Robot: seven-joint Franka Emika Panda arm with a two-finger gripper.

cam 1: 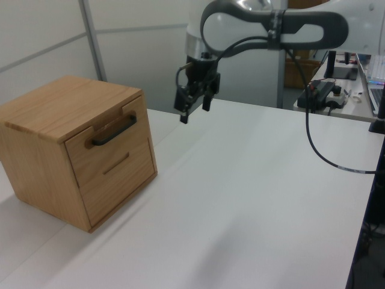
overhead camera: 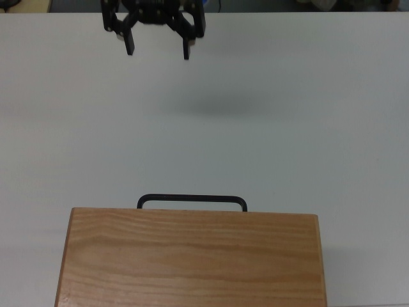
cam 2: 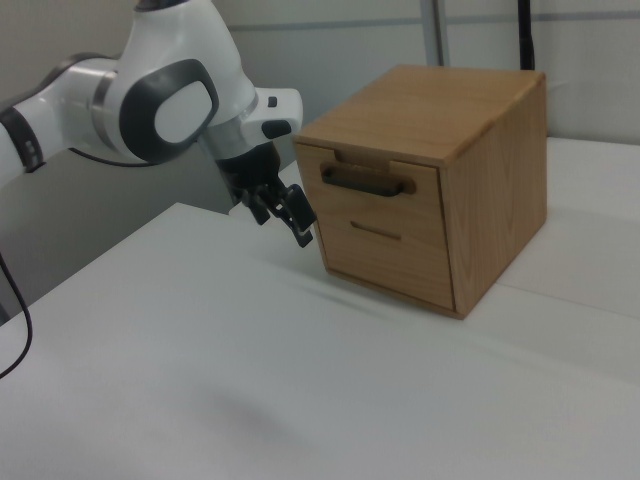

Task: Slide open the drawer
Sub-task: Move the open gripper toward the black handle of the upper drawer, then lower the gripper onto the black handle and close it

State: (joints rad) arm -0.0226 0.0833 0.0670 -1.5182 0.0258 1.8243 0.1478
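A light wooden cabinet [cam 1: 54, 114] stands on the white table. Its upper drawer [cam 1: 108, 147] sits closed, flush with the front, with a thin black U-shaped handle [cam 1: 113, 130] [overhead camera: 192, 199] [cam 2: 366, 181]. The top view shows the handle and the cabinet top [overhead camera: 192, 256]. My gripper [overhead camera: 158, 50] [cam 1: 194, 111] [cam 2: 286, 219] hangs open above the table with nothing between its fingers. It is well away from the handle, at the upper left in the top view and to the handle's right in the left view.
The white table [cam 1: 252, 198] spreads out in front of the cabinet. A lower drawer front [cam 1: 123, 174] has a small slot pull. A black cable [cam 1: 322, 144] loops from the arm. Equipment and clutter [cam 1: 325, 90] lie behind the table at the left view's right.
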